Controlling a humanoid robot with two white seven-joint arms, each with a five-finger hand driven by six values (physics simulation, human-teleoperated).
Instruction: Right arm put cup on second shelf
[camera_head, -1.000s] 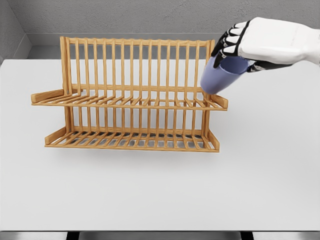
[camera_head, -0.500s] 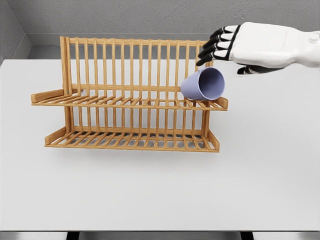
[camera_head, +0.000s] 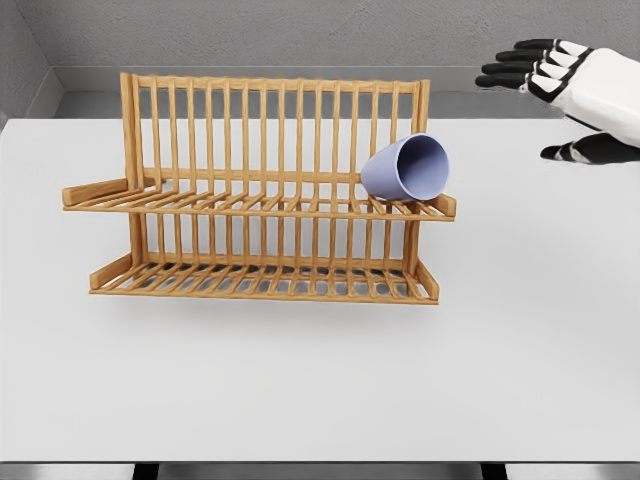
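A lilac cup (camera_head: 405, 168) lies on its side at the right end of the wooden rack's upper shelf (camera_head: 250, 203), its mouth turned toward me and to the right. My right hand (camera_head: 547, 102) hovers at the top right, well clear of the cup, open with its black fingers (camera_head: 512, 68) spread and nothing in it. The left arm is out of sight.
The two-tier wooden dish rack (camera_head: 262, 190) stands on a white table (camera_head: 320, 380), with a lower shelf (camera_head: 260, 280) beneath the upper one. A grey wall runs behind the table.
The right hand let go of the cup, which tipped onto the upper shelf. The hand then drew back to the right and upward, fingers spreading.
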